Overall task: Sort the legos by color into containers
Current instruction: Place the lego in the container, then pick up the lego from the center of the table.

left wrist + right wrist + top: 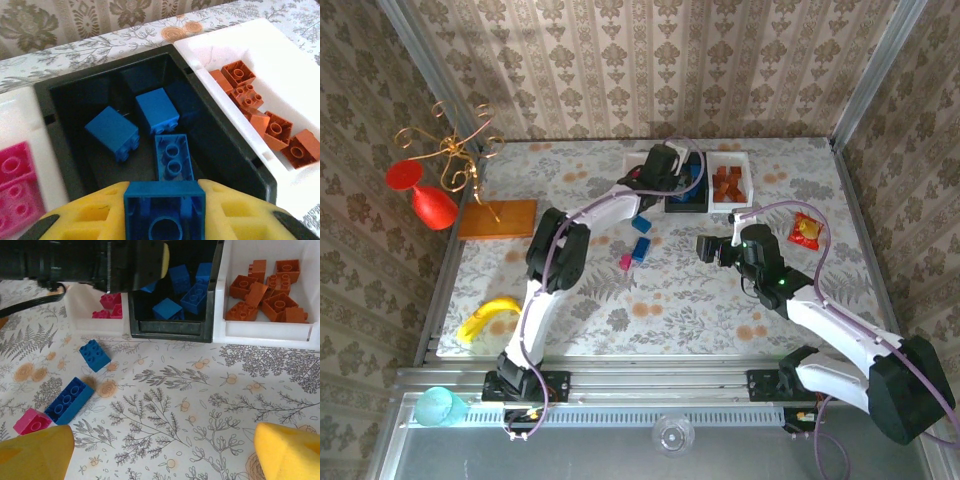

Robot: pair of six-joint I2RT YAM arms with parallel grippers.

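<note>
The left gripper (165, 220) has its 2 yellow pads, moulded with square recesses, clamped on a glossy blue brick (165, 202) whose hollow underside faces the camera. Just beyond the jaws sits the black tray (55, 100), straight-walled and matte, with several studded blue legos (157, 111) lying in it. To the left of the jaws a white tray (15, 115) holds magenta bricks (15, 185) lying flat. To the right, a second white tray (280, 55) holds orange-brown bricks (272, 130) tumbled at angles.

The right gripper (160, 455) stands wide apart with nothing between its blunt yellow tips, above the floral cloth (200, 390). Its wrist view adds 3 loose pieces ahead and left of its jaws: a square blue brick (94, 355), a long blue brick (69, 400) and a magenta brick (31, 421) just beside the long one's end. The overhead view adds a crinkled red-yellow packet (807, 230) to the right of the right jaws.
</note>
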